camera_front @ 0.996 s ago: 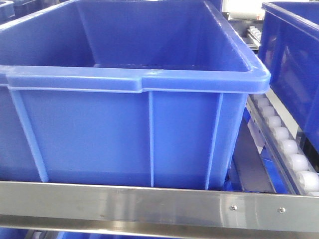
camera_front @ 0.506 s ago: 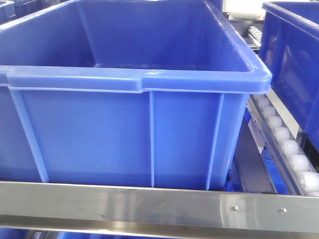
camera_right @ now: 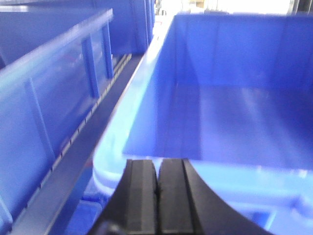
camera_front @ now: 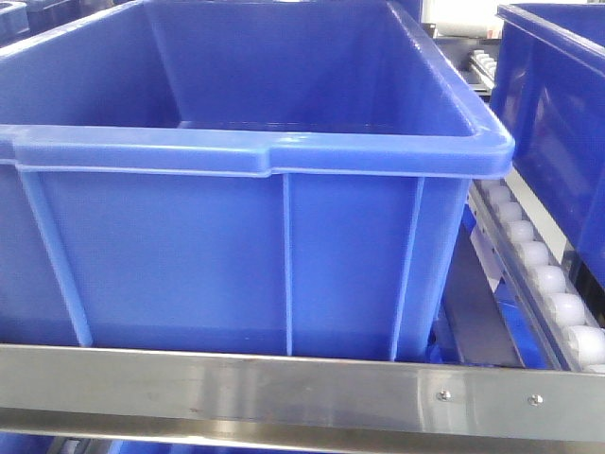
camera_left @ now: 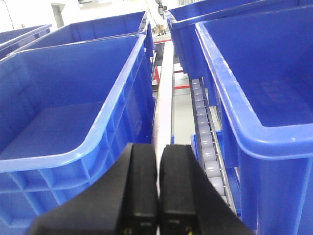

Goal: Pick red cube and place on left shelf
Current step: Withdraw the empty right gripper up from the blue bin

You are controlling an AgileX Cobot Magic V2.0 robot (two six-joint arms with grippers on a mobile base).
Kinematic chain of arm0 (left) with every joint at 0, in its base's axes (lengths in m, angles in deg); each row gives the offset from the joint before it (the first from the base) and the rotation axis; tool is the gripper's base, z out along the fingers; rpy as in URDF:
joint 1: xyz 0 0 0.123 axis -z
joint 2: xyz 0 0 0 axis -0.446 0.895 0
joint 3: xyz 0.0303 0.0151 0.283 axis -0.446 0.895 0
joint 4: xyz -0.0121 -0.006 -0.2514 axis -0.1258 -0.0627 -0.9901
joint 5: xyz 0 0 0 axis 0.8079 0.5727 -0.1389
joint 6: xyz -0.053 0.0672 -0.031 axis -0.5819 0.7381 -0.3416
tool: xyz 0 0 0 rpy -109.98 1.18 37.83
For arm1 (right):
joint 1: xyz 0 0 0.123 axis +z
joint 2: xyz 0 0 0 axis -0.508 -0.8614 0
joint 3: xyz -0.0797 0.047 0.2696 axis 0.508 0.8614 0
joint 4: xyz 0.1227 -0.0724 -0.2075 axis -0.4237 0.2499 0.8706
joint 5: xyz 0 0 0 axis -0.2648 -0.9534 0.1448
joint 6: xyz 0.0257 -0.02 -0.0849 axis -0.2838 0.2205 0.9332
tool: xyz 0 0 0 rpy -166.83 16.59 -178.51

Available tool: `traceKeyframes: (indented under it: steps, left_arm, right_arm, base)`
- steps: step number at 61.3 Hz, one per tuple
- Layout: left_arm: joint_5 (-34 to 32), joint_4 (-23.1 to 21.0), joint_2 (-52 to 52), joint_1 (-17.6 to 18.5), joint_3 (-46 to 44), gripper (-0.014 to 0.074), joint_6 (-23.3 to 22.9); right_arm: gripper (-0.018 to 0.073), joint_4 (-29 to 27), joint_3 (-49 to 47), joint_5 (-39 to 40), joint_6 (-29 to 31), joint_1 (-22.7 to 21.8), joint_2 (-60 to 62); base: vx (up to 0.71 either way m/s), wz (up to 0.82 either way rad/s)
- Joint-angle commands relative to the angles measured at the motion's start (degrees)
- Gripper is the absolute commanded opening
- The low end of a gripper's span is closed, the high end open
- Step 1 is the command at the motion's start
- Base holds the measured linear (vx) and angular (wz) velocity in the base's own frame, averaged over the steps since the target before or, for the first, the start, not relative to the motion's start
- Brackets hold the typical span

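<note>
Front view: big blue crate (camera_front: pixel 236 189) fills most of the frame, sitting on the left shelf (camera_front: pixel 284 392), whose flat steel front rail runs along the bottom edge with two screws at lower right. White roller track (camera_front: pixel 544 279) runs diagonally at right, just beside the crate's right wall; a second blue crate (camera_front: pixel 558 113) sits at the upper right edge, on the far side of the rollers. Crate interior looks bare as far as visible; floor only partly seen. Red cube not in view in any camera, location cannot be told. Left wrist view: left tool (camera_left: pixel 157 191) at bottom centre, black fingers (camera_left: pixel 139 191) pressed together with nothing between them, pointing along a pale steel divider strip (camera_left: pixel 164 98) that runs up the middle. Blue crate at left (camera_left: pixel 63 112), another at right (camera_left: pixel 264 88), rollers (camera_left: pixel 205 137) just right of the strip, more crates in the upper part of the frame. Right wrist view, blurry: right tool (camera_right: pixel 157 196) at bottom centre, fingers (camera_right: pixel 142 196) together and holding nothing, over the near rim of a blue crate (camera_right: pixel 230 112) that fills the right side. Another crate wall (camera_right: pixel 49 88) at left, dark rail (camera_right: pixel 73 152) between the two running diagonally.
</note>
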Motion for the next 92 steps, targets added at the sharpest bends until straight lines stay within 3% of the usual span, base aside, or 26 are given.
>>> traceKeyframes:
  steps: [1,29,46,92]
  left_arm:
    - [-5.2,-0.3,0.4,0.3,1.3,0.0106,0.0]
    - [-5.2,-0.3,0.4,0.3,1.3,0.0106,0.0]
    - [-5.2,-0.3,0.4,0.3,1.3,0.0106,0.0]
    - [-5.2,-0.3,0.4,0.3,1.3,0.0106,0.0]
  right_arm:
    - [0.0057,0.7,-1.3,6.0,0.2,-0.3,1.1]
    - [0.0057,0.9,-1.3,6.6,0.3,-0.3,1.1]
    - [0.0057,-2.1,-1.3,6.8,5.4,-0.3,1.1]
    - [0.0057,-2.2,-1.3,5.4,5.4,-0.3,1.1]
  base:
    - [0.0,0.0]
    - [0.0,0.0]
    - [0.0,0.0]
    - [0.0,0.0]
